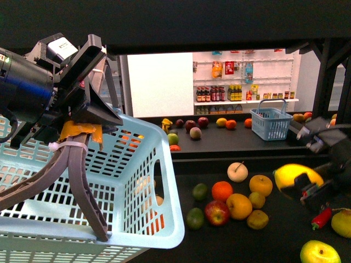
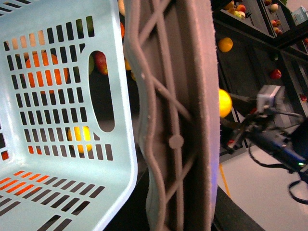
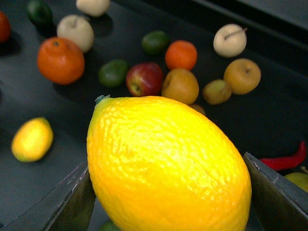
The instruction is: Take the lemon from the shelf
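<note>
Above the lower deck of the shelf (image 1: 277,233), right of the basket (image 1: 137,219), the right tool (image 1: 300,183) is closed on the lemon (image 1: 293,176), with its fingers (image 3: 60,207) on either side, holding it clear of the loose fruit (image 1: 238,205). The left tool (image 1: 52,216) is closed on the basket and bears it. The lemon is judged light and firm, and its pebbled rind should resist slipping. Grip across the widest girth, not the tapered ends, with moderate force.
</note>
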You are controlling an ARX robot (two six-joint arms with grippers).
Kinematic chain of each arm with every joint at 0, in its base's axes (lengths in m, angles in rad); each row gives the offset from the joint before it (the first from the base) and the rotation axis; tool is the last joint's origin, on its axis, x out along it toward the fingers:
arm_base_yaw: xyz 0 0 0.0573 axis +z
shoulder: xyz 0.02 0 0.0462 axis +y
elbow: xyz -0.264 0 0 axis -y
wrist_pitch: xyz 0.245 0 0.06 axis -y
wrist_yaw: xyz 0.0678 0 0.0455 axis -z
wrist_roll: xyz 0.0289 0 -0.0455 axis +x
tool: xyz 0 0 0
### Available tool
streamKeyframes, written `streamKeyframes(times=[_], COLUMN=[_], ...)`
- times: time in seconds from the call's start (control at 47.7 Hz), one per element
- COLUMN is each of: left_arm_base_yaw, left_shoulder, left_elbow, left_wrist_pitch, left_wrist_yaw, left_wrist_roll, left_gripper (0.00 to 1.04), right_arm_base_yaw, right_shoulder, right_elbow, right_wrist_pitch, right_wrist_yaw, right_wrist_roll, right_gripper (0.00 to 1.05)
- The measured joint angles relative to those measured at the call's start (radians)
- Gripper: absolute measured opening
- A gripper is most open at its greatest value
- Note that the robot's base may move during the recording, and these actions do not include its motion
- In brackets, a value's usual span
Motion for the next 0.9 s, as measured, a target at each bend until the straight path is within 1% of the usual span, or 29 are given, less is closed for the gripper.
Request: streamKeyframes(times=[0.126,0.231,0.294,0.357,0.525,0.692,0.902], left_arm_base_yaw=[0.000,0.000,0.000,0.000,0.000,0.000,0.000], left_shoulder=[0.000,0.000,0.000,0.000,0.000,0.000,0.000], left_elbow=[0.000,0.000,0.000,0.000,0.000,0.000,0.000], left_wrist_pitch=[0.000,0.000,0.000,0.000,0.000,0.000,0.000], left_wrist_yaw=[0.000,0.000,0.000,0.000,0.000,0.000,0.000], left_wrist_roll=[0.000,0.000,0.000,0.000,0.000,0.000,0.000], left_gripper=[0.13,0.13,0.13,0.13,0.13,0.13,0.13], right_arm_base_yaw=[0.023,0.098,0.132,0.185,0.292,0.388,0.474], right_shoulder=[-0.190,-0.368,-0.411,-0.449,-0.444,-0.368,-0.219], right_elbow=[-0.037,-0.041,-0.041,-0.036,-0.016,0.019,0.128], right_wrist_pitch=[-0.070,-0.164,-0.186,-0.208,-0.243,-0.254,-0.245], right_wrist_yaw=[-0.053,-0.075,-0.076,-0.066,-0.021,0.055,0.120], right_wrist_roll=[0.044,0.081,0.092,0.109,0.129,0.145,0.185], right_gripper=[0.81,0.81,0.81,0.81,0.81,0.81,0.81])
